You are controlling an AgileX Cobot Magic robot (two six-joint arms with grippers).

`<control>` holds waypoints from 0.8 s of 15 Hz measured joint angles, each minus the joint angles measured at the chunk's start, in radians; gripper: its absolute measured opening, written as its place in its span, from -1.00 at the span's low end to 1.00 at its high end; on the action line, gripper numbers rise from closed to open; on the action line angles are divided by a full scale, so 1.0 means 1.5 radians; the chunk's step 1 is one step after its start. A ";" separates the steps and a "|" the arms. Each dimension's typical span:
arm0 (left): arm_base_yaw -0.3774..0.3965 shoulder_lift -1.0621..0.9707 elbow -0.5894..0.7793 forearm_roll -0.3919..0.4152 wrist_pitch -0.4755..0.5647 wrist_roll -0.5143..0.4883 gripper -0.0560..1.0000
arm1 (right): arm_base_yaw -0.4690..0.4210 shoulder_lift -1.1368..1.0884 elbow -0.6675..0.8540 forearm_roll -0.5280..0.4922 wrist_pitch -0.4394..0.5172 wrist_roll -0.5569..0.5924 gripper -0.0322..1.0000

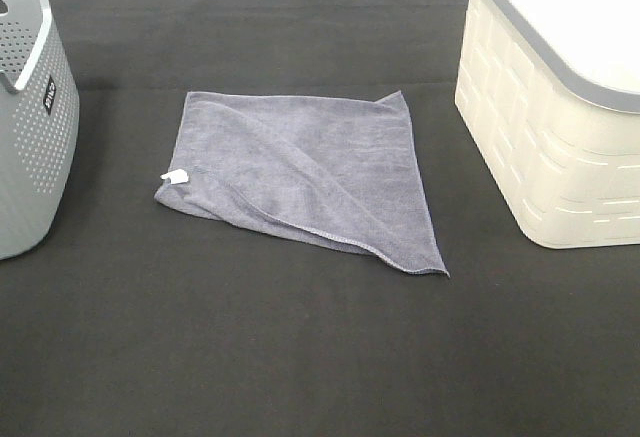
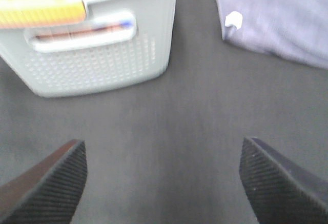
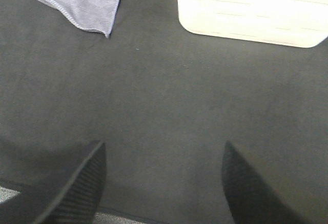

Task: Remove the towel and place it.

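The towel point(image 1: 310, 172) lay flat on the black cloth, grey basket point(image 1: 30, 107) at nine o'clock, cream basket point(image 1: 560, 107) at three. Left gripper point(image 2: 164, 183) and right gripper point(image 3: 161, 183) hung spread wide, holding nothing.

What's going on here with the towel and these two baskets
Nothing is being handled right now. The greyish-purple towel lies loosely folded on the dark table, between a grey perforated basket on the left and a cream basket on the right, touching neither. Both arms sit back from it: the left gripper and the right gripper are open and empty, each hanging over bare table short of the towel.
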 joint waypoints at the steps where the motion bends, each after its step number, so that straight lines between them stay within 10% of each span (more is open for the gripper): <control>1: 0.000 -0.025 0.000 -0.001 -0.002 0.000 0.55 | 0.000 -0.017 0.003 0.011 0.001 -0.007 0.32; 12: 0.000 -0.138 0.022 -0.030 0.047 0.001 0.55 | 0.000 -0.221 0.004 0.038 0.001 -0.042 0.32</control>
